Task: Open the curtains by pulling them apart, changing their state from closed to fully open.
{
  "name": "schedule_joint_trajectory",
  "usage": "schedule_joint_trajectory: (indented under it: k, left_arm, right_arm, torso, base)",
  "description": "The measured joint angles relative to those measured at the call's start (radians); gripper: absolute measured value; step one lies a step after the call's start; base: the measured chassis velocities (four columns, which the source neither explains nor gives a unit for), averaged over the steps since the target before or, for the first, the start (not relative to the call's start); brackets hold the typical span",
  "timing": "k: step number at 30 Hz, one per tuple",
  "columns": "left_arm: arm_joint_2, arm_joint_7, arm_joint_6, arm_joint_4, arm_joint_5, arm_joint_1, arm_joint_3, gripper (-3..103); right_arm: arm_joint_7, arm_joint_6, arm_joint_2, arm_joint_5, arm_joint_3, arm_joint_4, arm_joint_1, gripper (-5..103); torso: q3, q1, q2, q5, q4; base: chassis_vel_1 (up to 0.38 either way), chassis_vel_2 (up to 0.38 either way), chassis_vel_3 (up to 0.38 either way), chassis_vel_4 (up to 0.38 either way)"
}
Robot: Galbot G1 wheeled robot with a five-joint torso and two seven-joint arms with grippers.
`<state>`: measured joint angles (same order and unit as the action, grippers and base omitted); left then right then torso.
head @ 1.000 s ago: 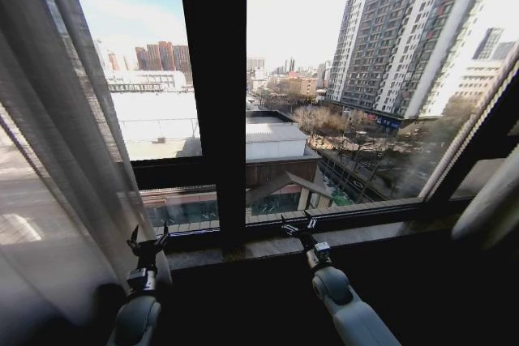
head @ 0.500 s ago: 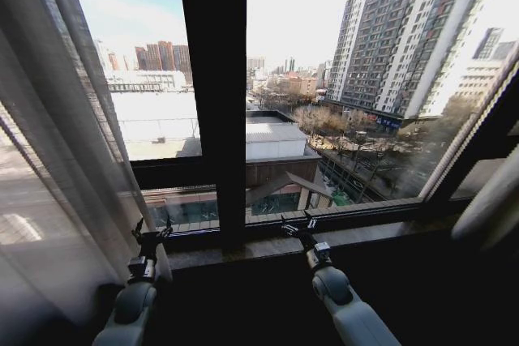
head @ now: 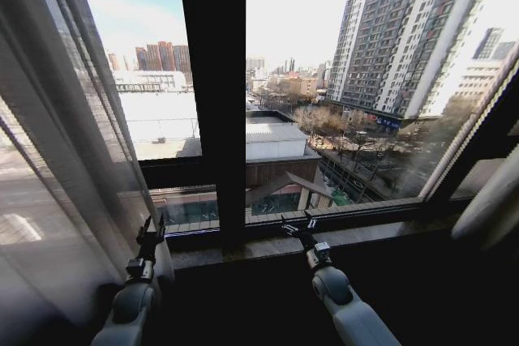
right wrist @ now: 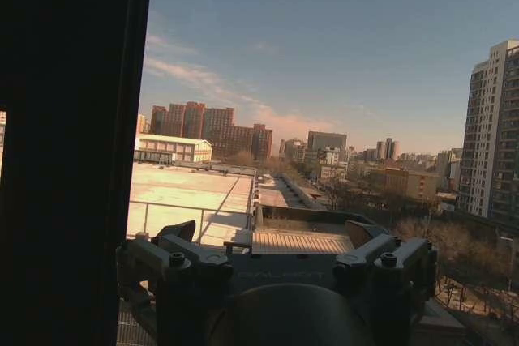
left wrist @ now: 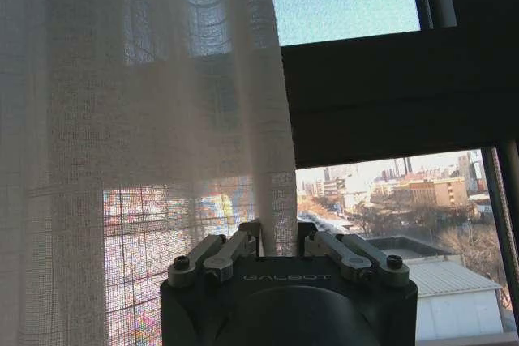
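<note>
The sheer white curtain (head: 57, 160) hangs gathered far to the left of the black window post (head: 212, 95), and its inner edge falls down to the left gripper (head: 151, 230), which stands low, just left of the post's foot, near the sill (head: 268, 245). In the left wrist view the left gripper (left wrist: 280, 237) has its two fingers (left wrist: 251, 235) close together, and the hem edge of the curtain (left wrist: 146, 135) comes down into the narrow gap between them; it looks pinched there, though the contact itself is hard to make out. The right gripper (head: 298, 225) rests just right of the post's foot, above the sill, well apart from any fabric, with its fingers spread apart; in the right wrist view the right gripper (right wrist: 276, 245) shows its fingers wide, with open sky and roofs between them. The post (right wrist: 69, 151) fills one side of that view. Right of the post the glass is uncovered up to a second pale fabric panel (head: 486, 200) at the far edge, which is cut off by the frame. Beyond the glass stands a tall apartment tower (head: 397, 38)
</note>
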<state>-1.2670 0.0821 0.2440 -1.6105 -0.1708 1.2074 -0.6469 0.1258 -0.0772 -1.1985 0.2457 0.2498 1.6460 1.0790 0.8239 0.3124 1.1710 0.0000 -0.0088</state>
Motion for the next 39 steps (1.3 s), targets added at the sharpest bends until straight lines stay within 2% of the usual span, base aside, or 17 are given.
schedule_joint_trajectory:
  k: [1,2,5,7,28,39]
  left_arm:
    - [-0.001,0.003,-0.004,-0.007,-0.005,0.005,-0.002,22]
    - [-0.001,0.003,-0.004,-0.007,-0.005,0.005,-0.002,22]
    - [-0.008,0.013,-0.023,-0.032,-0.019,0.022,-0.008,6]
    - [-0.011,0.015,-0.025,-0.041,-0.020,0.029,-0.014,2]
    - [-0.012,0.020,-0.026,-0.051,-0.018,0.037,-0.036,0]
    - [-0.011,0.021,-0.022,-0.054,-0.020,0.047,-0.054,0]
  right_arm:
    - [0.000,0.000,0.000,0.000,0.000,0.000,0.000,100]
    - [0.000,0.000,0.000,0.000,0.000,0.000,0.000,100]
    - [0.000,0.000,0.000,0.000,0.000,0.000,0.000,100]
    - [0.000,0.000,0.000,0.000,0.000,0.000,0.000,100]
    - [0.000,0.000,0.000,0.000,0.000,0.000,0.000,100]
    - [0.000,0.000,0.000,0.000,0.000,0.000,0.000,100]
  torso:
    - [0.000,0.000,0.000,0.0000,0.0000]
    - [0.000,0.000,0.000,0.0000,0.0000]
    - [0.000,0.000,0.000,0.0000,0.0000]
    - [0.000,0.000,0.000,0.0000,0.0000]
    - [0.000,0.000,0.000,0.0000,-0.0002]
    - [0.000,0.000,0.000,0.0000,0.0000]
  base:
    - [0.000,0.000,0.000,0.000]
    - [0.000,0.000,0.000,0.000]
    - [0.000,0.000,0.000,0.000]
    - [0.000,0.000,0.000,0.000]
    - [0.000,0.000,0.000,0.000]
    - [0.145,0.153,-0.159,-0.166]
